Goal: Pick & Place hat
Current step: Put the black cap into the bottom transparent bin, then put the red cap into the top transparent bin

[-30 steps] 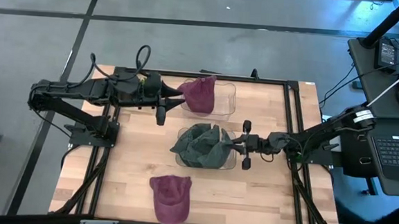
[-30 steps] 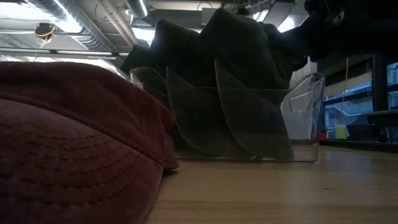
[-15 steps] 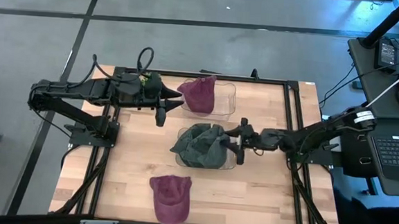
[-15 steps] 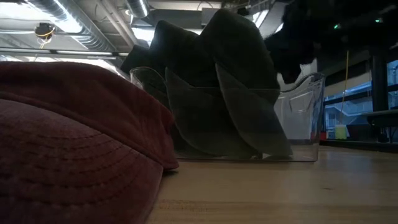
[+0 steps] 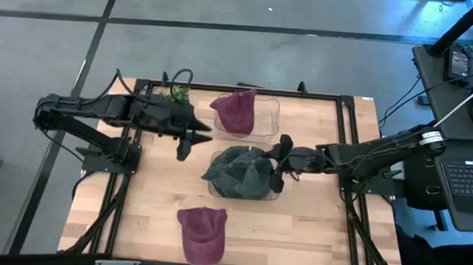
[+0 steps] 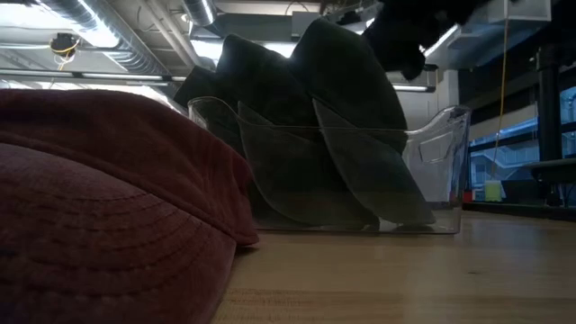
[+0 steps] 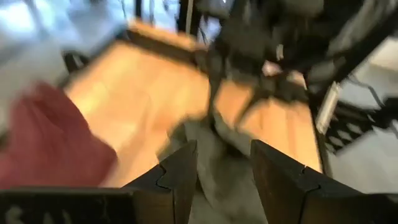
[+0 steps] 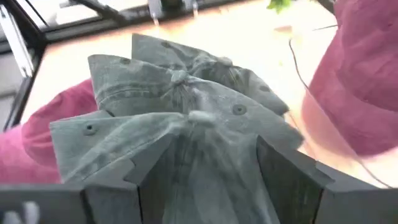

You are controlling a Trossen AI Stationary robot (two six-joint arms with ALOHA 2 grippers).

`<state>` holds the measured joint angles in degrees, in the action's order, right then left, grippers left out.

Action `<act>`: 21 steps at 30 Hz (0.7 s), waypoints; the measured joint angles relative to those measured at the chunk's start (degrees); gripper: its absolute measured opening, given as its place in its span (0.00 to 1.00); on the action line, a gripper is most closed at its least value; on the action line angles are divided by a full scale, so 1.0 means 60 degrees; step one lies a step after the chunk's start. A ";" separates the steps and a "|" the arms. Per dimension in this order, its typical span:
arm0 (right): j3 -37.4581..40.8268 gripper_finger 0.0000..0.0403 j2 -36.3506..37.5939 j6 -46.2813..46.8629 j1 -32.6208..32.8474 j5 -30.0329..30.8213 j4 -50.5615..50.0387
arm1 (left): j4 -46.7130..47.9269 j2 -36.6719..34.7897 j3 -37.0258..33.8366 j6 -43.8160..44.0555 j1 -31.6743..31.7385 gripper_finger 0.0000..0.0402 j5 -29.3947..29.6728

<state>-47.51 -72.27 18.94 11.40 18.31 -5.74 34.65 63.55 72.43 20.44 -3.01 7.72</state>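
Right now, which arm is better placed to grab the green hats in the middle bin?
Right. The right gripper is open at the edge of the clear bin, aimed at the green hats. The left gripper hangs off to the bin's side, farther away.

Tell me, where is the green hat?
In the high view the green hat sits in the clear bin mid-table, between the two red hats, with the right claw at its right edge.
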 joint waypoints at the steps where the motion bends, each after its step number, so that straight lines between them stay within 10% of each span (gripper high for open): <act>1: -0.0369 0.56 -0.0004 0.0000 0.0000 0.0004 -0.0614 | 0.0345 0.0000 0.0001 0.0223 -0.0101 0.36 -0.0116; 13: -0.1723 0.56 0.0000 0.0051 -0.0052 0.0263 -0.2254 | 0.3347 0.0809 -0.0161 0.2259 -0.2193 0.36 0.1597; 21: -0.1723 0.56 0.0000 0.0765 -0.0047 -0.0277 -0.2233 | -0.0582 0.1009 -0.2630 0.2820 -0.2761 0.37 0.1130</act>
<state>-57.84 -72.27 23.53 11.11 16.64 -19.14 31.16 69.60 56.65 37.36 -19.58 14.50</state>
